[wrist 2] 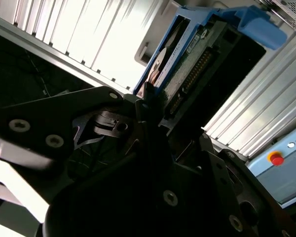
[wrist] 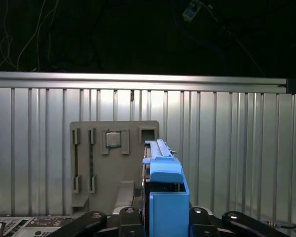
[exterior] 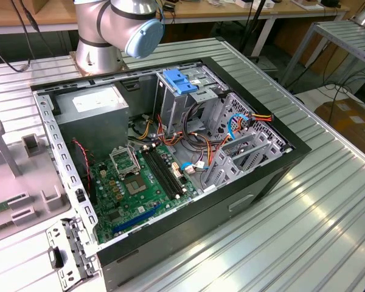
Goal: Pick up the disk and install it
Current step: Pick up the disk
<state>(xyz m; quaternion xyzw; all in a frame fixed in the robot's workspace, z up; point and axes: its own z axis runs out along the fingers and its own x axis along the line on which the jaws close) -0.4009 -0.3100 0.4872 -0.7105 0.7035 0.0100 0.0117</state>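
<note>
Holds the disk [wrist: 165, 197] pinched by its broad faces in the gripper [wrist: 164, 222]. Has it edge-on over the ribbed worktop [wrist: 227, 148], beside the grey fixture plate [wrist: 113, 163], well inside the worktop's edge.

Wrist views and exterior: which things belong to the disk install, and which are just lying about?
Job: disk, clamped in the gripper; open computer case; its drive cage.
Lying about: grey parts tray with a chip; red button.
</note>
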